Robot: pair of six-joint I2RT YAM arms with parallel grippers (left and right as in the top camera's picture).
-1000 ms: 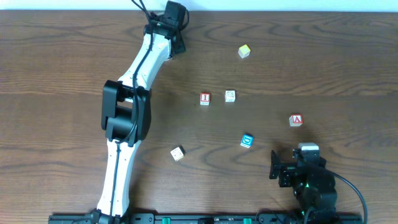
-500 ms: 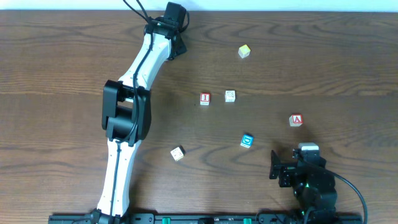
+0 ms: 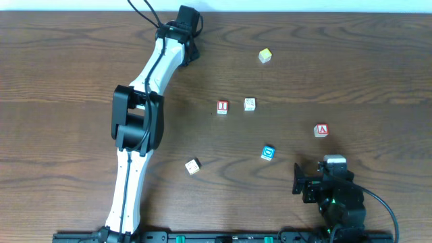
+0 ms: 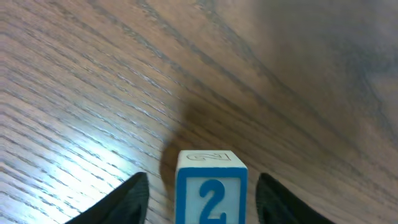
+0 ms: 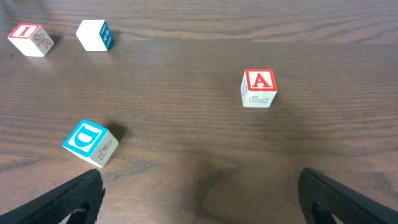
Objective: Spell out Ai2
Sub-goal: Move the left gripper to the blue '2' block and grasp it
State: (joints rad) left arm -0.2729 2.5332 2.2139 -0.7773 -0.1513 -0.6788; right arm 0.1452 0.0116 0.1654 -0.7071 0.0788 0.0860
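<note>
A white block with a blue "2" (image 4: pixel 211 193) stands on the wood between the fingers of my left gripper (image 4: pixel 202 186), with a gap on each side; the gripper is open. In the overhead view that gripper (image 3: pixel 190 17) is at the far edge of the table and hides the block. The red "A" block (image 3: pixel 322 130) lies at the right and also shows in the right wrist view (image 5: pixel 259 88). The red "I" block (image 3: pixel 223 106) lies mid-table and also shows there (image 5: pixel 30 38). My right gripper (image 3: pixel 298 181) is open and empty near the front edge (image 5: pixel 199 199).
A blue "D" block (image 3: pixel 268 152) lies just ahead-left of the right gripper (image 5: pixel 91 142). A white block (image 3: pixel 250 104) sits beside the "I" block. A yellow-green block (image 3: pixel 265 55) lies far back. Another pale block (image 3: pixel 193 166) lies front-centre.
My left arm has shifted slightly at the far edge of the table. The right arm and the loose blocks have not moved.
</note>
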